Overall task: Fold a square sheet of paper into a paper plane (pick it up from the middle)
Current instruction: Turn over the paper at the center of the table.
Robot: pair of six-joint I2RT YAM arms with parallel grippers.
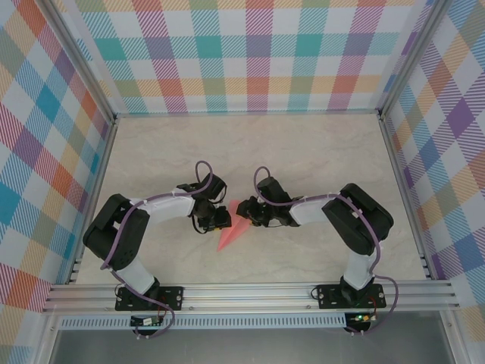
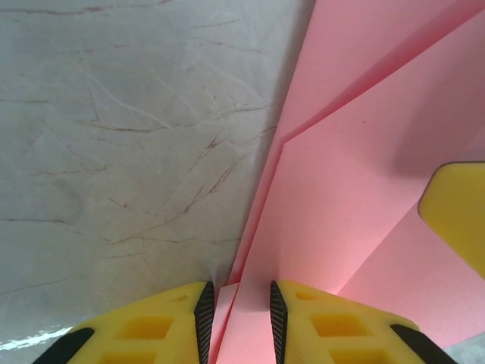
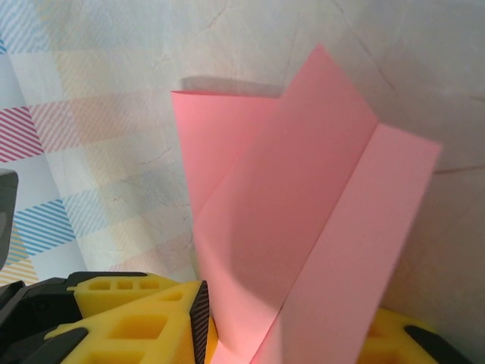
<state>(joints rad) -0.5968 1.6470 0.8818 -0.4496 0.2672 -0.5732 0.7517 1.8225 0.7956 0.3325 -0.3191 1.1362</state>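
The paper plane point(image 1: 233, 231) is salmon-pink paper folded to a point, lying on the table between my two grippers with its tip toward the near edge. My left gripper point(image 1: 221, 220) comes in from the left. In the left wrist view its black pads point(image 2: 204, 318) stand apart over the edge of the paper plane point(image 2: 341, 189), so the left gripper point(image 2: 237, 322) is part open, not shut on it. My right gripper point(image 1: 248, 215) is part open around the wide end. There the paper plane point(image 3: 303, 197) stands up between the jaws and bulges against the left pad point(image 3: 198, 322); the far finger is mostly hidden behind the paper.
The pale marbled table point(image 1: 303, 152) lies open behind and to both sides of the arms. Checked walls point(image 1: 250, 53) enclose it on three sides, and an aluminium rail point(image 1: 250, 292) runs along the near edge. A yellow finger of the right gripper point(image 2: 455, 220) juts in beside the paper.
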